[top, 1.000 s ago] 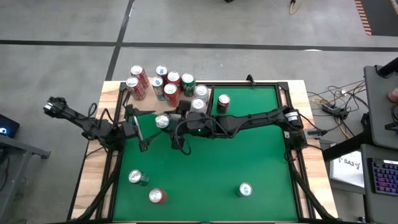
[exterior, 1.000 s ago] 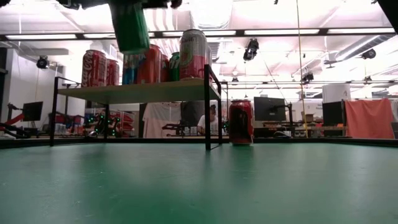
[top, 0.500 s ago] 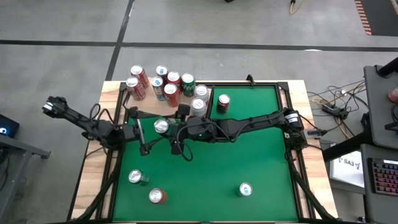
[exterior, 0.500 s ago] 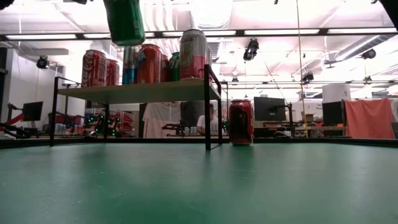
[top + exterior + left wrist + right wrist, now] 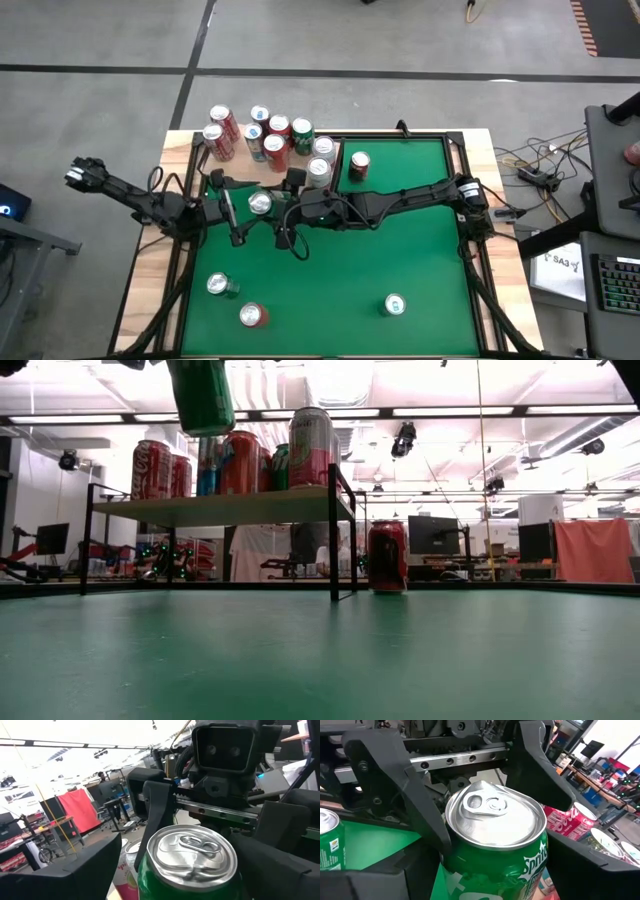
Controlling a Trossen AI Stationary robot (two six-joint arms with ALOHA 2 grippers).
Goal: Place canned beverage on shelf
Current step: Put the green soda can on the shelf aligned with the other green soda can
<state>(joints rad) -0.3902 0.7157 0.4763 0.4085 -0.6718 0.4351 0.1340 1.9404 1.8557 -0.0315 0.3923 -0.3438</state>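
Since a second ago the right gripper (image 5: 272, 208) has carried the green can (image 5: 260, 203) a little toward the near side of the table and slightly higher, and the left gripper (image 5: 243, 212) has closed in from the other side to meet it; over the last half second almost nothing has shifted

Right gripper: clamped on the can, one finger on each side of it, the can upright with its silver top and pull tab facing up. In the right wrist view the can fills the middle of the picture, with the left gripper facing it from just behind

Left gripper: hard up against the same can, opposite the right one. It does not grip the can yet

The can hangs in the air over the table (image 5: 400, 250), in front of the shelf (image 5: 215, 508) and near the middle of its length as the low view shows it. Its bottom rim is clearly higher than the shelf board, about level with the upper part of the cans on the shelf (image 5: 240, 460). It touches neither board nor table

A red can (image 5: 387, 556) stands on the table just beside the shelf's dark end panel. Three more cans (image 5: 218, 285) stand on the near part of the table, well apart from the arms
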